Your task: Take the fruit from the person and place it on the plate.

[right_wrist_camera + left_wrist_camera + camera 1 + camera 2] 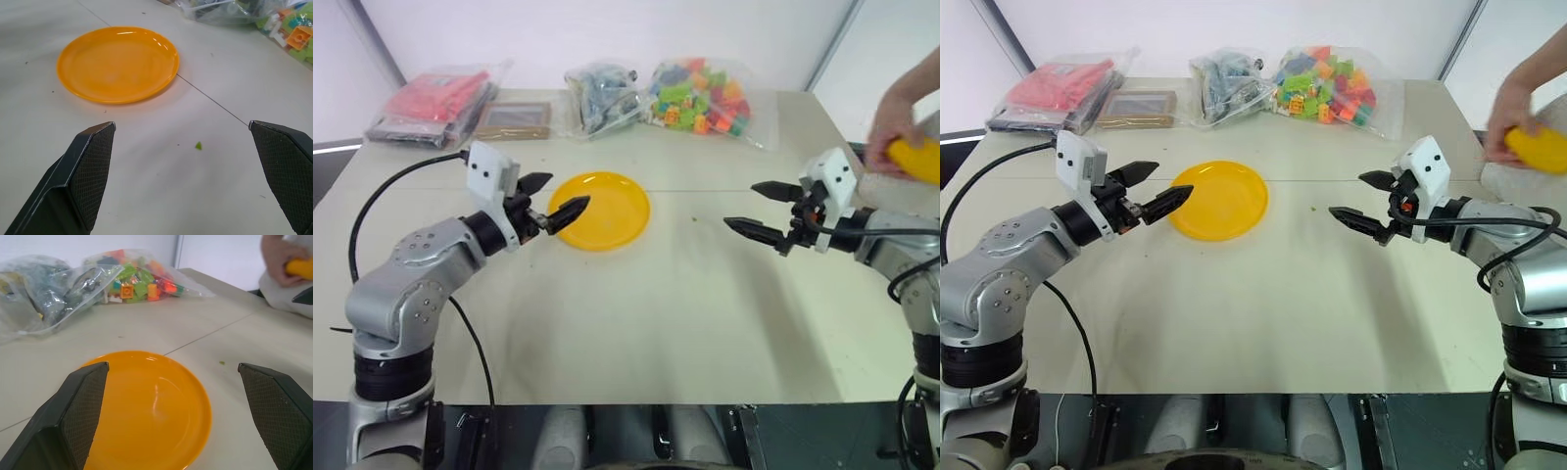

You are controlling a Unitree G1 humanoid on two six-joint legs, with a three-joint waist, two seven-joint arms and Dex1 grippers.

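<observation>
Meanwhile, the fruit [917, 160] sits in the person's hand [893, 127] at the far right of the bench [685, 313], well apart from the plate [604, 209] and not yet handed over. The right gripper [762, 209] hovers between plate and hand with its jaws spread wide and empty, yet it points toward the plate and away from the fruit behind it. That mismatch looks like the main hazard: the arm would need to swing round to meet the hand, and a hurried turn could bump the person's fingers or knock the smooth fruit loose before the jaws close. A grip near the fruit's tapered end could also let it slide out on the way across. The left gripper [555, 197] hangs just over the plate's near-left rim, jaws parted and empty, where it might crowd the drop or nudge the light plate.
</observation>
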